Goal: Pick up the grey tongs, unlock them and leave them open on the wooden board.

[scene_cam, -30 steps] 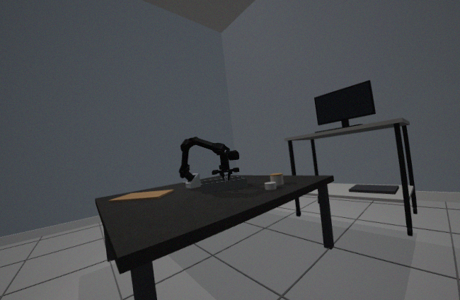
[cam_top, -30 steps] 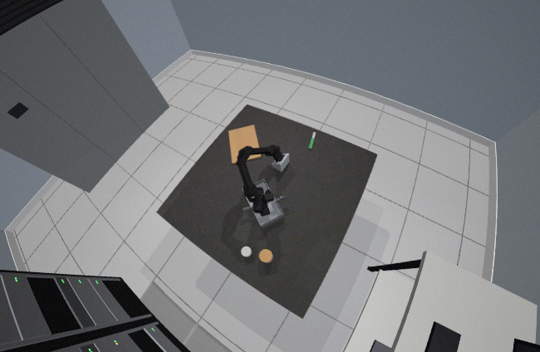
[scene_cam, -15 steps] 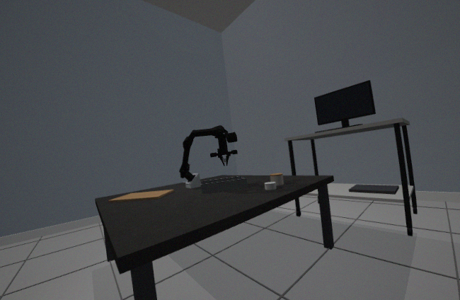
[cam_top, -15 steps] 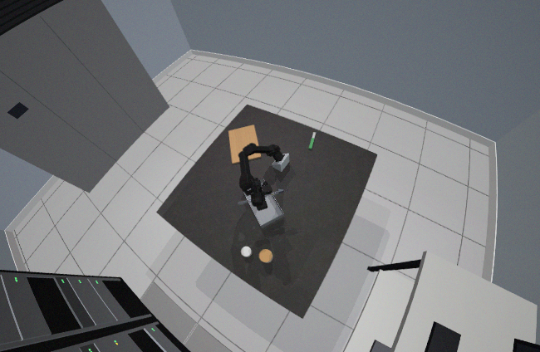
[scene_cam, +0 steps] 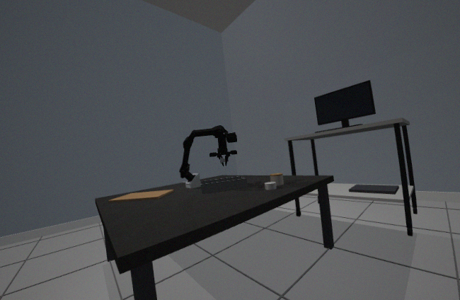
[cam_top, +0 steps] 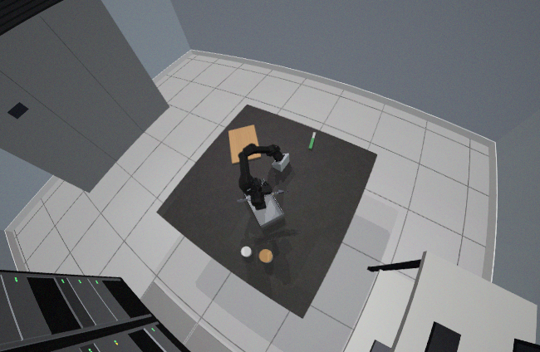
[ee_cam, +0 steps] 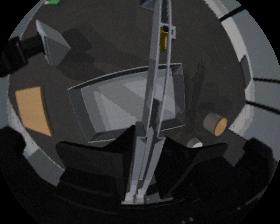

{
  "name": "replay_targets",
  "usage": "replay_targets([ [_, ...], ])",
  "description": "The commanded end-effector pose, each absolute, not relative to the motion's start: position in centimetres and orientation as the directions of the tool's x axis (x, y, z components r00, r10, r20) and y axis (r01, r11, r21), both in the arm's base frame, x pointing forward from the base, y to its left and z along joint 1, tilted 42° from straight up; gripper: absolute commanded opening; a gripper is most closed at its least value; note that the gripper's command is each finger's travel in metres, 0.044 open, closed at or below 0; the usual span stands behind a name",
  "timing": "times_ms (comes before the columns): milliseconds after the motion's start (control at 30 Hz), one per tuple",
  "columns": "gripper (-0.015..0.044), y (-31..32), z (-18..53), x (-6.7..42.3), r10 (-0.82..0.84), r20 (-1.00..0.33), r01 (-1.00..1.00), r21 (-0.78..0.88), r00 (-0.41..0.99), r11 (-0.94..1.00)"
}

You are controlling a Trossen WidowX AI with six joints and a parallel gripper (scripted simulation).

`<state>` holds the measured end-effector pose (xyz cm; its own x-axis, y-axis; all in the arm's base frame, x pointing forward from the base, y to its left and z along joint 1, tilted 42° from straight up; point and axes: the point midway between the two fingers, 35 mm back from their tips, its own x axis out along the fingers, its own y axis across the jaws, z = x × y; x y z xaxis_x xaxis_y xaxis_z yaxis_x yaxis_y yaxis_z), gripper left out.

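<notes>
Tongs (ee_cam: 153,106) run as a long grey strip up the middle of the wrist frame, pinched between the gripper (ee_cam: 139,192) fingers at the bottom, their two arms lying close together. Exterior view shows the gripper (scene_cam: 222,160) raised well above the dark table (scene_cam: 209,212), at centre frame. Below the tongs sits the roasting tin (ee_cam: 91,106), apart from them. At far left of the wrist frame lies the wooden board (ee_cam: 32,111), near the arm's base.
</notes>
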<state>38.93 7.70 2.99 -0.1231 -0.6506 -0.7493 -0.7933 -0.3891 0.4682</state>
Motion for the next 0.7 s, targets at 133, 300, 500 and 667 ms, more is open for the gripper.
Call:
replay_targets([
  [133, -0.015, 6.3, 4.5, 39.1, -0.649, -0.752, -0.929, 0.312, -0.115, -0.197],
  [300, -0.015, 5.4, 5.5, 39.2, -0.647, -0.755, -0.981, 0.189, -0.113, -0.049],
  [500, -0.015, 4.2, 6.7, 39.1, -0.646, -0.756, -0.991, 0.033, -0.11, 0.13],
  [667, -0.015, 3.3, 7.6, 39.1, -0.645, -0.756, -0.957, -0.098, -0.108, 0.274],
])
